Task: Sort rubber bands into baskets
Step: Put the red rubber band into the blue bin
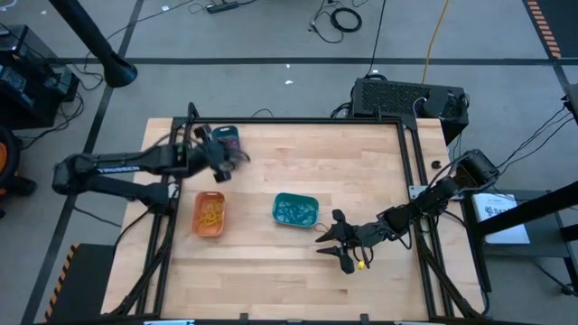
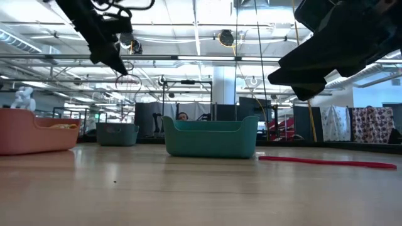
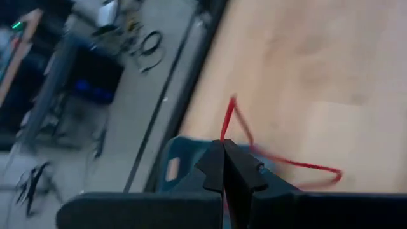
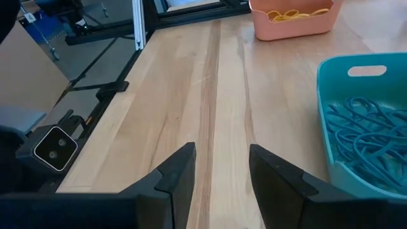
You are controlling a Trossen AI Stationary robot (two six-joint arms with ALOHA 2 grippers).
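Three baskets stand on the worktop (image 1: 298,262): the orange basket (image 1: 209,215) with yellow bands, the teal basket (image 1: 295,209) full of blue-green bands, and the darker blue basket (image 1: 226,141) at the far left, partly under the left arm. The left end effector (image 3: 224,152) is clenched on a red rubber band (image 3: 280,159) and hangs above the blue basket; in the left wrist view the band dangles from the fingertips as a stretched, drooping loop, its long axis running away from the tips and out over the bare wood. The right end effector (image 4: 219,168) is released, fingers spread and holding nothing, low over bare wood just beside the teal basket.

Risk from here, as I judge it: the loop is slack and hangs partly off to one side, so if the fingers part while it is off-centre it could catch the rim or drop onto the worktop. It may also cling to a fingertip. Another red band (image 2: 326,162) lies flat on the worktop in the low view, its length running across that view
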